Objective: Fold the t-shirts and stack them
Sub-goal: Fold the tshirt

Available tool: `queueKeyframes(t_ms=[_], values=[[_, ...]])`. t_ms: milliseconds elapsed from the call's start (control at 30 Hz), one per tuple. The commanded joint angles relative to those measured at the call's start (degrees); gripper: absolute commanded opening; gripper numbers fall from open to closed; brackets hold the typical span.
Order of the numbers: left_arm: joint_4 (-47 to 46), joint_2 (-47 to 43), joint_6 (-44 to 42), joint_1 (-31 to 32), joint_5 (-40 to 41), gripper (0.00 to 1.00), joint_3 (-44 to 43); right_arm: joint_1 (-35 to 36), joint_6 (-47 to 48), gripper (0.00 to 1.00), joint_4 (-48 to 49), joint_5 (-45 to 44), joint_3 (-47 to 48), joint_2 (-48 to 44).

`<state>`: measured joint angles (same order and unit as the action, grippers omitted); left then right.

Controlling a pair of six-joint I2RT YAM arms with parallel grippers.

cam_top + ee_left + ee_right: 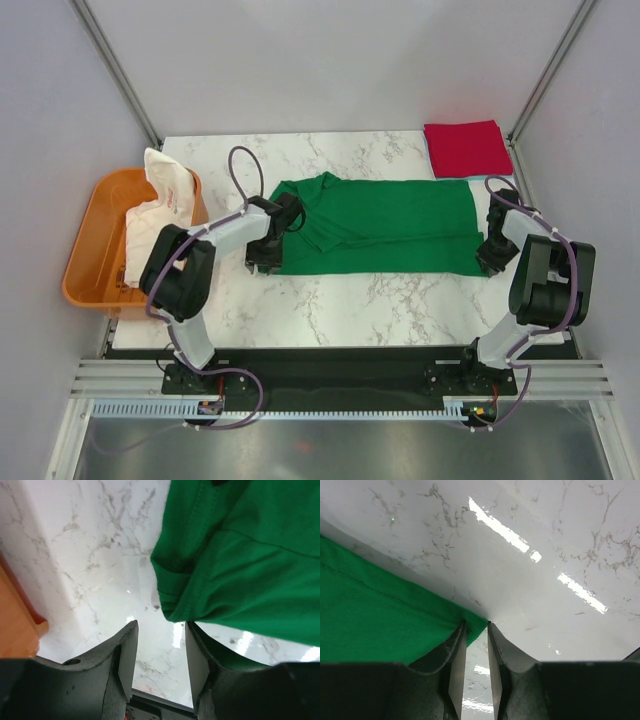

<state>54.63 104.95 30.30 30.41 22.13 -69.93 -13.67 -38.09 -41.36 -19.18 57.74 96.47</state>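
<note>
On marble table (350, 300) w/ grey walls (300, 60): L gripper (160, 630) apart by green tee (390, 225); R gripper (476, 626) slightly apart.

bench (350, 300): glossy marble-look top, strong glare. green t-shirt (390, 225): matt soft knit cloth. orange tub (88, 240): smooth plastic. left fingers (107, 660): matt black, looks like plastic.

I find no legible text, red print on the white t-shirt (168, 190) in the orange tub (88, 248) too small to read.
</note>
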Motion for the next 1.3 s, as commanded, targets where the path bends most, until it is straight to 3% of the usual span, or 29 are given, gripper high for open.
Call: queueKeyframes(t_ms=[0, 100, 333, 567, 700, 933, 1267], values=[[-0.9, -7.4, 1.2, -0.2, -9.6, 0.5, -1.7, -0.3, 1.4, 0.31, -0.7, -2.1, -0.8, -1.7], [-3.6, -9.7, 1.5, -0.2, -14.6, 0.51, -1.9, -0.4, 1.3, 0.31, -0.1, -1.5, -1.3, -1.5], [-5.6, -5.0, 2.2, -1.8, -14.7, 0.5, 0.8, -0.4, 2.2, 0.3, 0.2, -2.3, -1.0, -1.5], [-6.6, 1.8, 2.5, -2.8, -7.9, 0.48, 0.9, -0.4, 2.4, 0.27, 0.2, -3.2, 0.3, -0.2], [-6.5, 1.2, 1.4, -3.3, -6.8, 0.03, 0.0, -0.4, 2.1, 0.0, 0.1, -6.8, 0.3, -0.6], [-6.0, -4.7, 1.1, -3.3, -3.4, 0.02, 3.4, -0.4, 1.6, 0.0, 0.1, -9.1, -2.3, -4.8], [-6.0, -2.4, 0.0, -3.4, -6.1, 0.02, 4.9, -0.3, 2.2, 0.0, 0.8, -6.3, -7.8, -7.4]])
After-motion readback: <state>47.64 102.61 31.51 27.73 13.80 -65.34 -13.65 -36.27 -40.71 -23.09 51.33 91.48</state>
